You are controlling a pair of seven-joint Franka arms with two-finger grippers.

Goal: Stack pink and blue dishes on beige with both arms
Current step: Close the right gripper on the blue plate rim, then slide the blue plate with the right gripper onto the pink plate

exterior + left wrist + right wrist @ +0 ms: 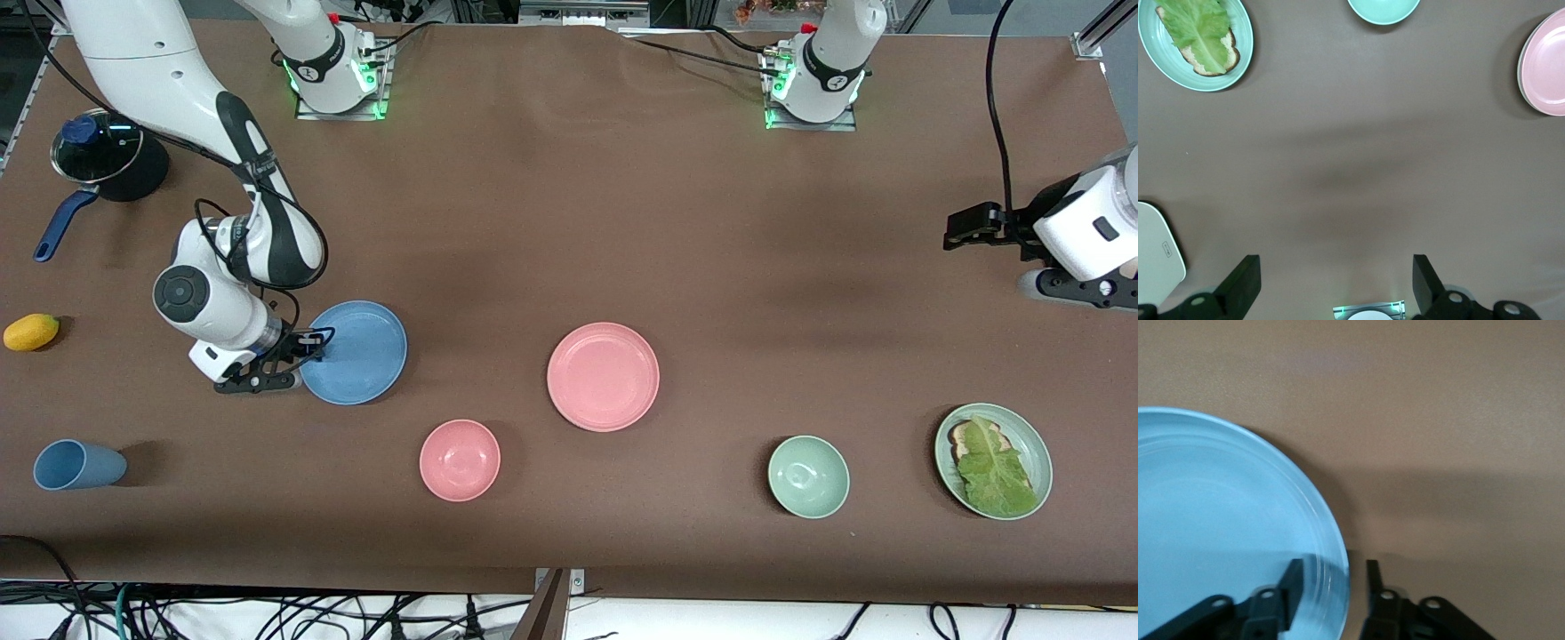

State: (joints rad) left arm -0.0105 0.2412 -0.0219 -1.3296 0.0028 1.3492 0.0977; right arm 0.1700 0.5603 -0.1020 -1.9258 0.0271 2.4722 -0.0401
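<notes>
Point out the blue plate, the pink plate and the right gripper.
blue plate (360,351), front view: middle of its flat inner face.
pink plate (603,376), front view: centre of the plate.
right gripper (1335,587), right wrist view: midway between its fingertips, which straddle the blue plate's rim.

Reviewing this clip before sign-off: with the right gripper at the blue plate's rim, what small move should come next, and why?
Probably finish closing the right gripper on the blue plate rim, then lift. Its fingers straddle the rim, one over the plate, one outside, with gaps still visible. The pink plate already covers a pale plate edge, likely the beige one. The left gripper waits open.
</notes>
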